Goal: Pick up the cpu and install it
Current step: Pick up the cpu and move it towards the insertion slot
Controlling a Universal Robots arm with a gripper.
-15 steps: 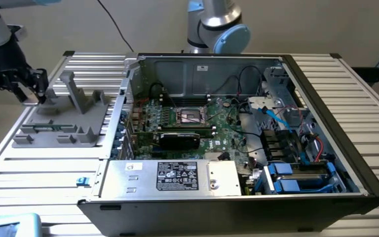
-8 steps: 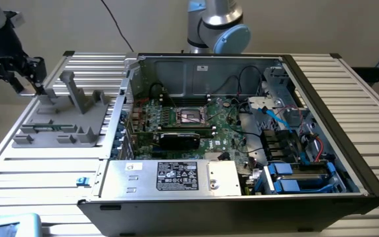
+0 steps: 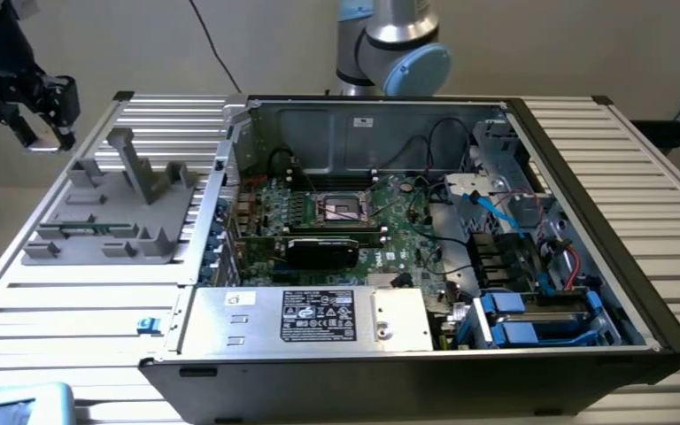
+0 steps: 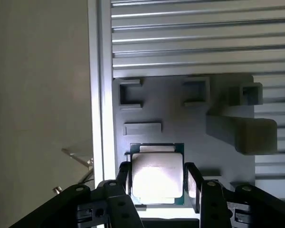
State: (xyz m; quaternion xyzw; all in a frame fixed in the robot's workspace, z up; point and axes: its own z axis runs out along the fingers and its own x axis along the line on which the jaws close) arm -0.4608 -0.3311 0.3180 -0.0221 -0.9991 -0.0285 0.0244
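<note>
pickup is made: the small square silver-topped cpu (image 4: 156,179) is held up clear of the grey plastic fixture (image 4: 180,121) by the black gripper (image 4: 157,167), whose fingers (image 4: 124,175) are spread apart.

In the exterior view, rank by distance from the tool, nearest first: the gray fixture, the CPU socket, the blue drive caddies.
1. Gray fixture, just below the tool, at the exterior view's left.
2. CPU socket, near the view's centre.
3. Blue drive caddies, low at the exterior view's right.
</note>
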